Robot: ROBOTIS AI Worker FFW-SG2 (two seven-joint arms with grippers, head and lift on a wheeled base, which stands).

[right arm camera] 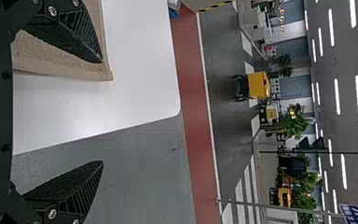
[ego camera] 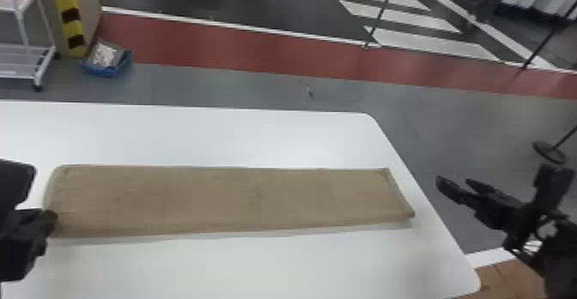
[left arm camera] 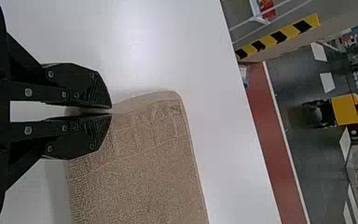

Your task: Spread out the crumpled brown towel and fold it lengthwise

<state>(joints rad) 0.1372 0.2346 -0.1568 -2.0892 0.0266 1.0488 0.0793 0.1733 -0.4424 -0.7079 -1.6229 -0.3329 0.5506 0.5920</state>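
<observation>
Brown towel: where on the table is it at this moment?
In the head view, the brown towel lies across the white table, its right end near the table's right edge. The left wrist view shows its other end by the left gripper.

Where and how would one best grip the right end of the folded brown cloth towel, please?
Probably pinch the brown cloth towel at its right end's near corner, coming in low from the right: it lies flat, and that corner points toward the white table's nearby edge.
</observation>
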